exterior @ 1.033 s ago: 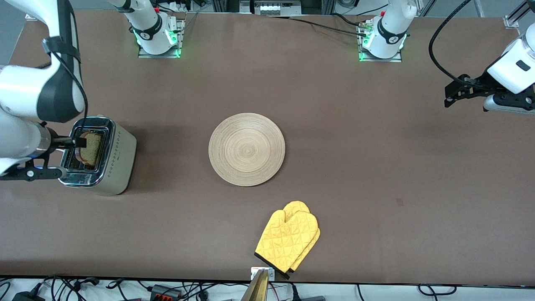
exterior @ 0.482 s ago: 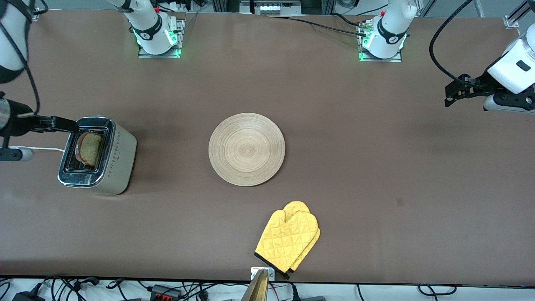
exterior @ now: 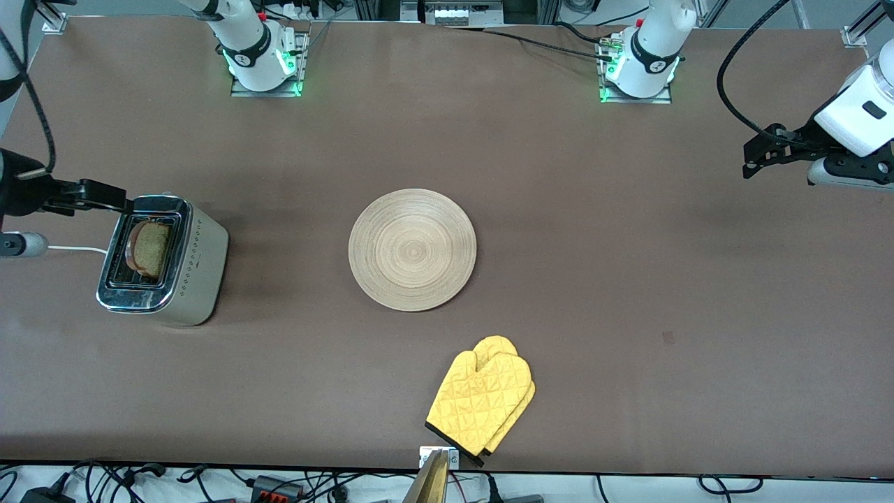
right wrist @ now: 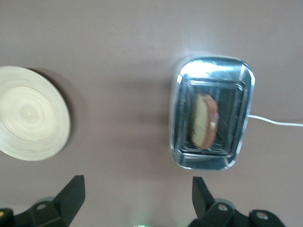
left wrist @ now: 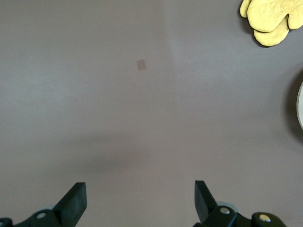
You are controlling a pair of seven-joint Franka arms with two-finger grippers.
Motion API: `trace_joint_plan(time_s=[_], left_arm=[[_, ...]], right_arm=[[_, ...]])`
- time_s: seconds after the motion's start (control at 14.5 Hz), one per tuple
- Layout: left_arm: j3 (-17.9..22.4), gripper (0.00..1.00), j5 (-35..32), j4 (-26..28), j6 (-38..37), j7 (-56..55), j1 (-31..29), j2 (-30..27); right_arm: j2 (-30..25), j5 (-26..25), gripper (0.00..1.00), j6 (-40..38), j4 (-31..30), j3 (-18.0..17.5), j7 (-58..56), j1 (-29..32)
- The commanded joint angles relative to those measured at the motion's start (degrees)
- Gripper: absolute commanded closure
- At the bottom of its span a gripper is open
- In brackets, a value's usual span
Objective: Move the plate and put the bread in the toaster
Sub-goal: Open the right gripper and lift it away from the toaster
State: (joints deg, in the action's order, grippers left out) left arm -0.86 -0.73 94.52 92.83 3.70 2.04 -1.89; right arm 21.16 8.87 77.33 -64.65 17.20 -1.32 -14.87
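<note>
Brown matting covers the whole desk (exterior: 594, 279), with both arm bases at its edge farthest from the front camera. What has just changed is at the right arm's end: a second ago the right gripper (exterior: 105, 199) was directly over the toaster (exterior: 164, 260) with its fingers at the bread (exterior: 148, 249); now it has drawn clear and hangs past the toaster's edge, fingers spread and holding nothing. From its own wrist camera it looks straight down on the chrome top from a height, which suggests the arm is lifting away.

By the look of it the bread step is done. The slice stands on edge in the toaster's wide slot, its crust poking above the chrome rim. Whether it needs pushing lower is hard to judge from here.

The plate (exterior: 412, 249) lies flat near the middle of the desk, nothing on it, well apart from the toaster and unchanged over the last second. A yellow oven mitt (exterior: 482, 399) lies nearer the front camera than the plate.

The left gripper (left wrist: 140, 201) waits over bare desk at the left arm's end, fingers wide and empty
</note>
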Motion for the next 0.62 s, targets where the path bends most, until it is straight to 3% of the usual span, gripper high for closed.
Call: trace_joint_plan(time_s=[0.0, 0.21, 0.41, 0.55], left_arm=[[-0.02, 0.0, 0.64, -1.97, -1.51, -0.18, -0.02, 0.65], [-0.02, 0.0, 0.64, -1.97, -1.51, -0.18, -0.02, 0.65], [-0.02, 0.0, 0.64, -1.97, -1.51, -0.18, -0.02, 0.65], [-0.02, 0.0, 0.64, -1.97, -1.51, -0.18, -0.02, 0.65]], right_arm=[[-7.26, -0.08, 0.0, 6.32, -9.59, -4.17, 2.37, 2.19], [-11.48, -0.7, 0.0, 6.87, -14.08, -13.57, 2.37, 11.33], [-11.93, -3.76, 0.0, 9.93, -17.95, -16.05, 2.38, 14.33], [-12.11, -5.96, 0.0, 10.56, -18.75, -19.91, 2.29, 18.54]])
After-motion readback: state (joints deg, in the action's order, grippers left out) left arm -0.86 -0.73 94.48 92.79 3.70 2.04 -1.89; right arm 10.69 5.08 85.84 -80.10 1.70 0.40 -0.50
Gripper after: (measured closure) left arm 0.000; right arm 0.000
